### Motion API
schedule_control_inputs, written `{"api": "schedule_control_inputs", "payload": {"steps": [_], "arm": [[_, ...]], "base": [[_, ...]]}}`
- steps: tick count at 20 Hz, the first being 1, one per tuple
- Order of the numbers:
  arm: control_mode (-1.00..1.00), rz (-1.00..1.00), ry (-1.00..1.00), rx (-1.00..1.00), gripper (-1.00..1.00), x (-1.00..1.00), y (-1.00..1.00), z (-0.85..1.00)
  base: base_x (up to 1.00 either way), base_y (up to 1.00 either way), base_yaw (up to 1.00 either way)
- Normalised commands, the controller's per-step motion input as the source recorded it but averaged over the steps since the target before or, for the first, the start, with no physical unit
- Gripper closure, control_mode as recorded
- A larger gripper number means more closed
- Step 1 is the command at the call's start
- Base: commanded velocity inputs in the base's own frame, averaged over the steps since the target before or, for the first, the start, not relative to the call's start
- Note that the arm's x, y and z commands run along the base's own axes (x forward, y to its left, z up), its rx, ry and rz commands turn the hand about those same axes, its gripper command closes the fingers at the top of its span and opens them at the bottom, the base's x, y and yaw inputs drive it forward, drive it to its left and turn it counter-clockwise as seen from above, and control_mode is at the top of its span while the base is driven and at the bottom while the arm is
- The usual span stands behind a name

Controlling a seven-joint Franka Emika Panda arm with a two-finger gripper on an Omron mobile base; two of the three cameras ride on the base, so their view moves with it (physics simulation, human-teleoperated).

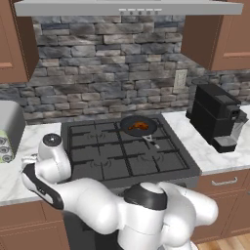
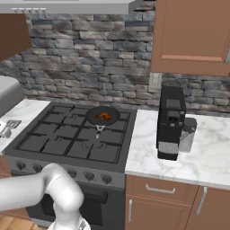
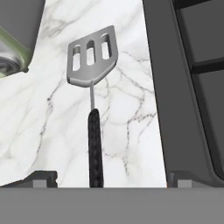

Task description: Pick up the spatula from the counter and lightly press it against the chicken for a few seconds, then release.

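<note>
Hand view: the slotted spatula (image 3: 94, 127) is framed on the table (image 3: 131, 144) beside the stove (image 3: 162, 87), the tool (image 3: 111, 178) spread astride its handle. The handle should be centred before closing.

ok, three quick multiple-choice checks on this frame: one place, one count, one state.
1. Where does the spatula lie?
A. in a drawer
B. on the marble counter beside the stove
C. hung on the wall

2. How many slots does it have?
A. two
B. three
C. five

3. How is the gripper?
A. shut on the spatula
B. shut with nothing in it
C. open, fingertips wide apart on either side of the spatula

Key:
1 B: the hand view shows marble under it and the stove edge alongside.
2 B: three slots sit side by side in its flat end.
3 C: marble shows between each fingertip and the spatula.
</note>
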Motion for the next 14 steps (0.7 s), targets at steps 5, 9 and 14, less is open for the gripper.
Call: {"api": "schedule_control_inputs", "payload": {"steps": [5, 9, 14], "arm": [[-1.0, 0.0, 0.01, 0.0, -1.0, 0.07, 0.06, -0.1], [-1.0, 0.0, 0.02, 0.0, -1.0, 0.1, 0.06, -0.1], [-1.0, 0.0, 0.02, 0.0, -1.0, 0.11, 0.09, -0.1]], "base": [[0.0, 0.0, 0.0], [0.0, 0.0, 0.0], [0.0, 0.0, 0.0]]}}
